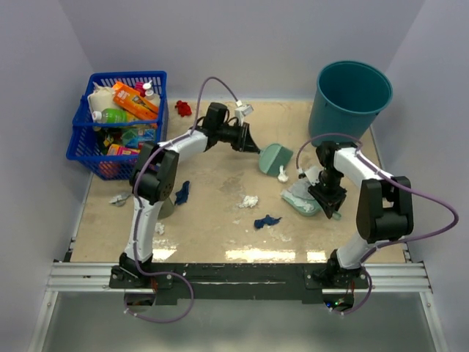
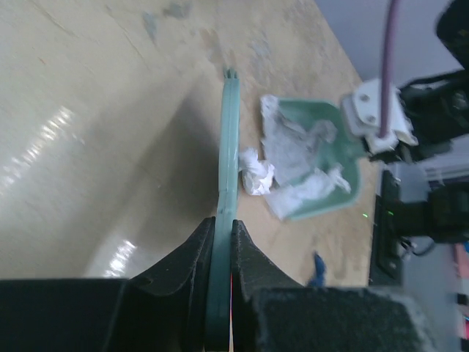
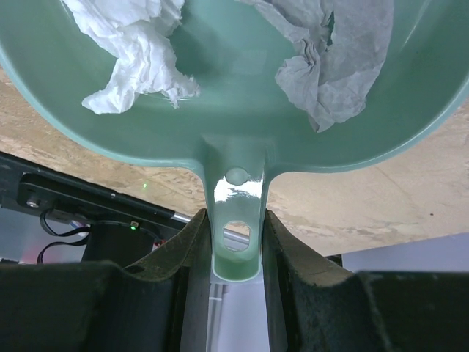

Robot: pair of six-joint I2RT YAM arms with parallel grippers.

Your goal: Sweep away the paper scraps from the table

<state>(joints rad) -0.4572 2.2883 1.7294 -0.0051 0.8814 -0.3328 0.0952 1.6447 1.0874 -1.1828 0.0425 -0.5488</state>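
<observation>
My left gripper (image 1: 249, 140) (image 2: 222, 229) is shut on the handle of the teal hand brush (image 1: 275, 158) (image 2: 230, 139), whose head rests on the table (image 1: 212, 172). My right gripper (image 1: 328, 199) (image 3: 234, 220) is shut on the handle of the teal dustpan (image 1: 299, 199) (image 3: 242, 110), which lies on the table right of the brush. The pan holds a white scrap (image 3: 135, 44) and a grey scrap (image 3: 330, 59). A white scrap (image 1: 283, 174) (image 2: 256, 173) lies between brush and pan. More scraps lie loose: white (image 1: 249, 200), navy (image 1: 267, 220), navy (image 1: 182, 192), white (image 1: 119, 198).
A blue basket (image 1: 86, 139) full of bottles and packets stands at the back left, with a red object (image 1: 182, 108) beside it. A teal bucket (image 1: 352, 99) stands at the back right. The black rail (image 1: 234, 275) runs along the front edge.
</observation>
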